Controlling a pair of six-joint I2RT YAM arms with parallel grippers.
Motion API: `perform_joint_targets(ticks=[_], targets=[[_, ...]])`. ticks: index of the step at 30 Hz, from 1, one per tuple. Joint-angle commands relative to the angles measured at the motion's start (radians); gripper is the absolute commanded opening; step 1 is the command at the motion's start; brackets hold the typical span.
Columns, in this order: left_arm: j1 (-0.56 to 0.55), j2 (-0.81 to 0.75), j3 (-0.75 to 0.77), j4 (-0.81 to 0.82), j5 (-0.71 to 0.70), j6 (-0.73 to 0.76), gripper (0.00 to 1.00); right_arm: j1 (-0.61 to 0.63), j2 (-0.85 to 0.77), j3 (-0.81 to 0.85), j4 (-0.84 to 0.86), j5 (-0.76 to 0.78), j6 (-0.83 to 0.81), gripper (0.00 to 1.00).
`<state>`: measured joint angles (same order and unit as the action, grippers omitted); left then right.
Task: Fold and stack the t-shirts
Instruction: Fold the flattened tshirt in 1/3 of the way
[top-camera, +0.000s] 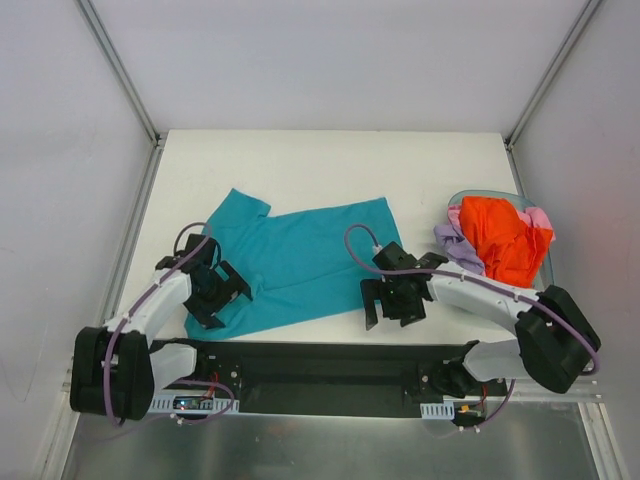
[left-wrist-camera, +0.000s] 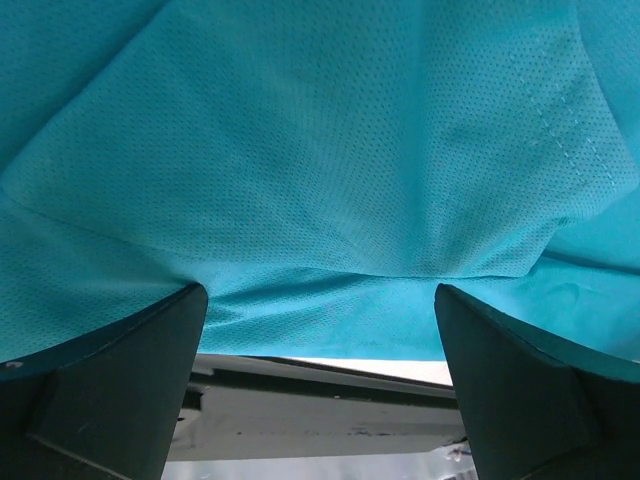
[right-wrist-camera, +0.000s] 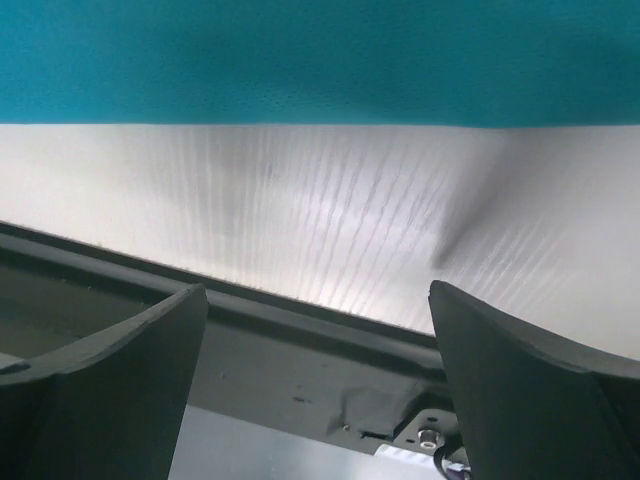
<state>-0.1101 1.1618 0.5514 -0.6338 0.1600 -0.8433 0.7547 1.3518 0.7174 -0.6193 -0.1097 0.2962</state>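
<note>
My left end effector (top-camera: 222, 300) is spread wide with nothing pinched. It sits over the near left corner of the teal t-shirt (top-camera: 300, 260). In the left wrist view the two dark fingers (left-wrist-camera: 120, 390) frame the shirt's near hem, and the mesh cloth fills everything beyond them. I cannot tell whether the fingertips touch the fabric. My right end effector (top-camera: 392, 308) is also spread and empty. It is at the shirt's near right corner, and from the right wrist its fingers (right-wrist-camera: 520, 390) hang over bare white worktop (top-camera: 330, 165). The teal edge runs straight across just beyond them, apart from the tips. The teal t-shirt lies spread flat across the middle of the worktop, with one sleeve pointing to the far left. Well apart from it, at the right edge, the other t-shirts sit crumpled in a heap. The orange-red t-shirt (top-camera: 500, 240) is on top, the pink t-shirt (top-camera: 541, 217) peeks out on its far right, and the lavender t-shirt (top-camera: 452, 247) is on its left. The heap rests in a bluish see-through tub (top-camera: 480, 194). The dark mounting rail (top-camera: 320, 365) runs along the near edge between both arm bases.
</note>
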Motion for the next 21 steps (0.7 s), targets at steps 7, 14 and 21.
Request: perform_joint_targets(ticks=[7, 14, 21], targets=[[0.001, -0.252, 0.166, -0.208, -0.137, 0.030, 0.99, 0.023, -0.181, 0.200, -0.197, 0.181, 0.067, 0.97], [0.001, -0.024, 0.474, -0.173, -0.252, 0.078, 1.00, -0.164, -0.132, 0.346, -0.105, 0.249, -0.040, 0.97], [0.006, 0.431, 0.926, -0.107, -0.339, 0.200, 0.99, -0.250, 0.064, 0.531, -0.088, 0.347, -0.140, 0.97]])
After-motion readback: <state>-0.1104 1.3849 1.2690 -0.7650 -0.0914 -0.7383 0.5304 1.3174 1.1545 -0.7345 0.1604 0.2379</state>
